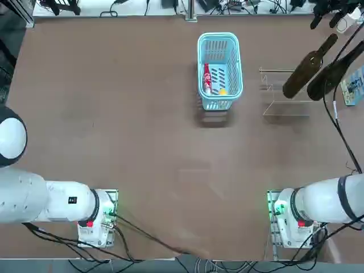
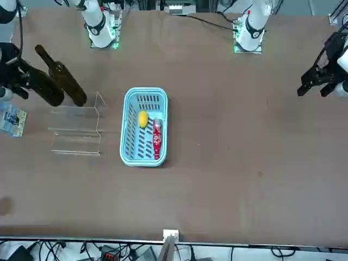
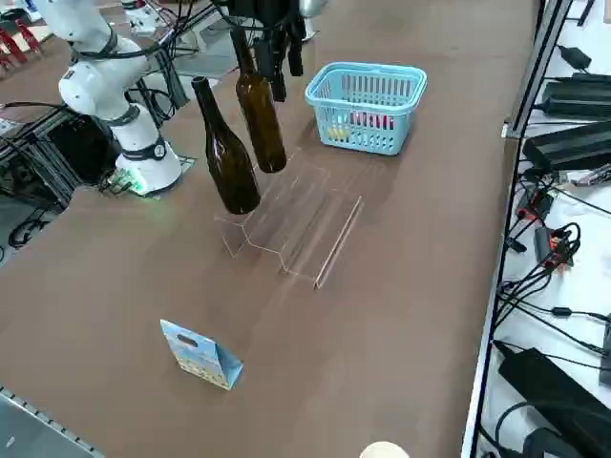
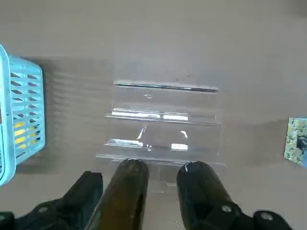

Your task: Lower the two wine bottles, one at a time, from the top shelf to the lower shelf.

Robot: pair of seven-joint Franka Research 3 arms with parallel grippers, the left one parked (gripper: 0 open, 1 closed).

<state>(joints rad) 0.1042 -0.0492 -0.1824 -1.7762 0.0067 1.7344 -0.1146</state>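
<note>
Right end effector (image 4: 159,197) | wide open | near 2 wine bottles (image 4: 127,191) (image 4: 197,187) (contact unclear)

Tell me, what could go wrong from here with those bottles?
The robot's right gripper is open right by both dark bottles; reaching for one might knock its close neighbour. The clear rack looks light and might shift if bumped. Smooth, round glass could also slip or roll.

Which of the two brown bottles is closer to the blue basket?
The robot's left-hand bottle. The other bottle, on the robot's right, is closer to the picture box. The right gripper is at the bottles.
</note>
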